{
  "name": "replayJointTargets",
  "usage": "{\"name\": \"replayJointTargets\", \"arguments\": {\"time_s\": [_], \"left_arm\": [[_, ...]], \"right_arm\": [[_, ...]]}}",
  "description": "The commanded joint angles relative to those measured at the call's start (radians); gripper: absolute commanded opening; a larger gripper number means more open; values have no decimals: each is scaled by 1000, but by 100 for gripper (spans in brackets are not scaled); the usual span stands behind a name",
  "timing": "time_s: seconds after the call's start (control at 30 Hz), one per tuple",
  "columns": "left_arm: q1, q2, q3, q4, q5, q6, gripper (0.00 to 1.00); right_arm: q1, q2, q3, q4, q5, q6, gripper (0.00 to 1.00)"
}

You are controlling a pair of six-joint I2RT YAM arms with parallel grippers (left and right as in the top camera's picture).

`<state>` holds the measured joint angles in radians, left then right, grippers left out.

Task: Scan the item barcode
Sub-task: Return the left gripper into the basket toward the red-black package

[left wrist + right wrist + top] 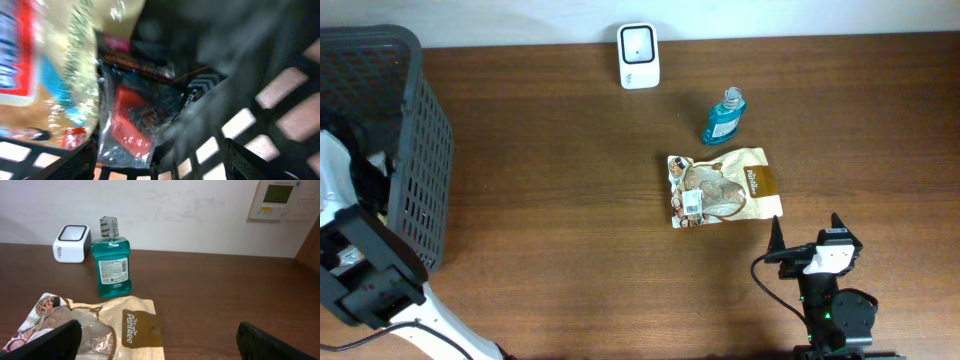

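The right end effector (806, 232) is hovering wide open and empty over the table (550, 200), just beside a snack bag (723, 187) lying flat, with a teal mouthwash bottle (724, 117) and a white scanner (638, 55) standing farther back. The left arm (365, 275) is reaching into a dark mesh basket (415, 130), where a clear packet (127, 125) with red contents is lying among other bags. The left end effector (159, 165) is open.
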<state>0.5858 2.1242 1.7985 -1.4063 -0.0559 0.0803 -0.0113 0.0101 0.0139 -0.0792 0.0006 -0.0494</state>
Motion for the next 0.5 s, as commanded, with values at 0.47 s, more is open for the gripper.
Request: {"name": "replayJointTargets", "arguments": {"time_s": [0.47], "left_arm": [[7, -13, -212, 106, -71, 27, 44]], "right_arm": [[6, -7, -8, -3, 8, 1, 98]]}}
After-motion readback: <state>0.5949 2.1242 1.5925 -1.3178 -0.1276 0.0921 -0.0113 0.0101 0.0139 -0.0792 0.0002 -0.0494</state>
